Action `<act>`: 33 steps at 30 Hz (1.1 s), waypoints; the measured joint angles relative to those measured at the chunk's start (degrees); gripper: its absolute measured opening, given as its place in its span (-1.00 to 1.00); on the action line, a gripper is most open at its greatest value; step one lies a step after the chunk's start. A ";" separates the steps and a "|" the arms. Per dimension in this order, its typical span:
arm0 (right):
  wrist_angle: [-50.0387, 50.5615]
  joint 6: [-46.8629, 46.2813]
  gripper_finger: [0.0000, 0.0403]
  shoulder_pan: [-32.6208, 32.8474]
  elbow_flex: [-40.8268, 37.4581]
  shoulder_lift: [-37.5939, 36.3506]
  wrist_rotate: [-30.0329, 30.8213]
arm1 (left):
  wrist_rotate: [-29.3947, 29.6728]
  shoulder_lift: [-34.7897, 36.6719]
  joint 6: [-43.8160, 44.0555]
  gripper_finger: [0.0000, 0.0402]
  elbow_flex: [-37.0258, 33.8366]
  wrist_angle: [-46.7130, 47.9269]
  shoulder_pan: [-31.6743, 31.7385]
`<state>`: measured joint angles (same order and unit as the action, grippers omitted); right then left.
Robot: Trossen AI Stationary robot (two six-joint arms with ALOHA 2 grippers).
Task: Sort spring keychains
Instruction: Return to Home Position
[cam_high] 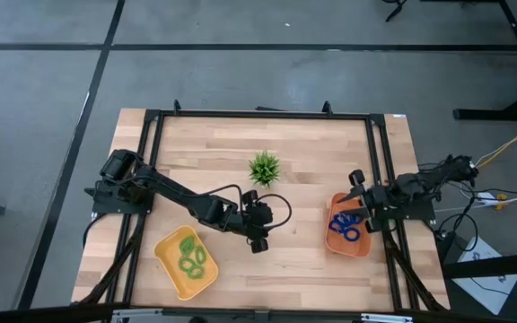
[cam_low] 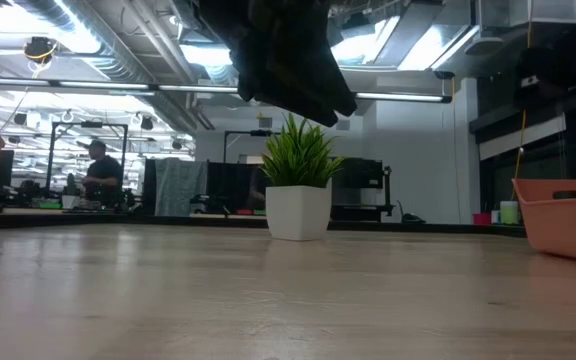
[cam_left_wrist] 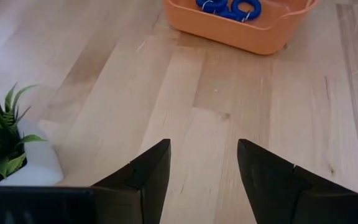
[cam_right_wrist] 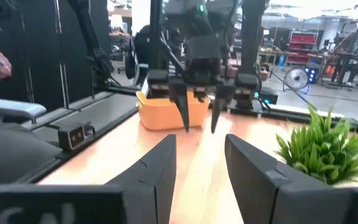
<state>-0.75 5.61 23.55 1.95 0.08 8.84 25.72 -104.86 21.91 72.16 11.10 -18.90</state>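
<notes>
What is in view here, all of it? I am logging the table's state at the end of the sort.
blue spring keychains: several, exact count unclear, bright blue, in the orange bin
green spring keychains: several, exact count unclear, light green, in the yellow bin
orange bin: one, orange, table's right side
yellow bin: one, yellow, table's front left
plant: one, green in a white pot, table's middle, towards the rear
table: one, light wood
person: one, in the room beyond the table
left gripper: one, dark, open and empty, above the table between the bins
right gripper: one, dark, open and empty, by the orange bin
</notes>
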 joint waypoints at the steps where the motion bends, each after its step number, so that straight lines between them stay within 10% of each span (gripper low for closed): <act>1: 0.00 0.06 -0.32 -0.86 -0.42 0.00 -0.68 | -0.19 0.00 0.00 -0.10 0.00 0.04 0.00; 25: 0.60 6.81 -0.32 -12.59 -0.93 0.31 -4.48 | -12.88 -0.02 -8.56 -0.03 -0.04 -2.11 -2.34; 33: 0.61 6.73 -0.32 -12.59 -0.91 0.33 -4.46 | -14.96 -0.02 1.54 -0.04 -0.04 -2.95 -2.65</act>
<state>-0.14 12.34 10.96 1.04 0.40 4.38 10.76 -104.88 23.45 72.12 8.16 -21.54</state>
